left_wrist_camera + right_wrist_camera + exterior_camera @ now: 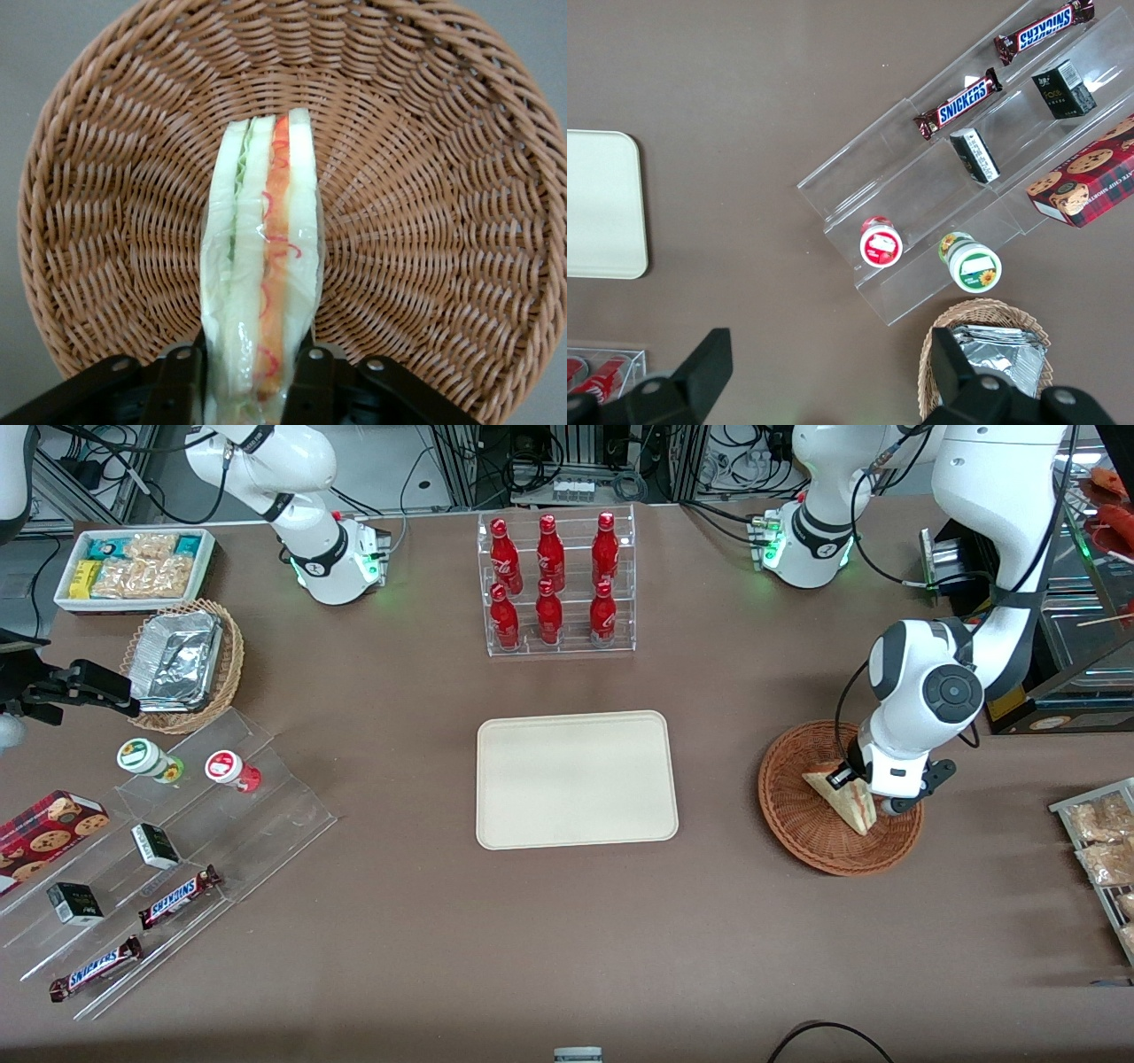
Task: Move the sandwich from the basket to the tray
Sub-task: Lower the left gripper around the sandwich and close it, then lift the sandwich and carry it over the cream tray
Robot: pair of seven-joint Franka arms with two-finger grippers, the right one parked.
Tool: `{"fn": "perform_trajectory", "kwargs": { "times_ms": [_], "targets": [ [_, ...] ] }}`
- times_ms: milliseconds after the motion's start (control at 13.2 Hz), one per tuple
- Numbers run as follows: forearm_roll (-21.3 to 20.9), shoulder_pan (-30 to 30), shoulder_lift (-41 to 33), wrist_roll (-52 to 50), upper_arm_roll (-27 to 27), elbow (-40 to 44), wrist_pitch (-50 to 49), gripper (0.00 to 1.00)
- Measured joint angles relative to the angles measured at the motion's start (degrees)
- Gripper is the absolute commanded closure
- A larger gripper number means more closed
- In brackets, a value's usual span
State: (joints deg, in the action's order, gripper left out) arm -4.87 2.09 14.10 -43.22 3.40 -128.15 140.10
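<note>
While clamped on sandwich (pixel 261 266) over basket (pixel 797 833), hand (pixel 257 376) fingers closed against both bread faces: lift straight, clear rim, carry level to tray (pixel 576 779).

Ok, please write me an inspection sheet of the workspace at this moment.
Surface: brown table.
Job's things: triangular wedge sandwich in round reddish-brown wicker basket; cream rectangular tray bare.
Clutter: red bottles in clear rack; chocolate bars; foil container; white snack bin.
Grippers: left gripper shut on sandwich, over basket.
Cables: black cable at the table edge nearest the front camera.
Surroundings: display case at working arm's end.
</note>
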Motion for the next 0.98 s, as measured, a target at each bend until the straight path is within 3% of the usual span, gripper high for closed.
{"fn": "perform_trajectory", "kwargs": {
  "times_ms": [303,681,983],
  "targets": [
    [-5.5,0.4,-4.3,0.1,0.6,6.5,-16.0,1.00],
    [-5.0,6.3,-6.3,0.0,3.8,23.9,-38.3,1.00],
    [-2.1,13.2,-5.5,-0.3,4.7,30.2,-42.7,1.00]
  ]
}}
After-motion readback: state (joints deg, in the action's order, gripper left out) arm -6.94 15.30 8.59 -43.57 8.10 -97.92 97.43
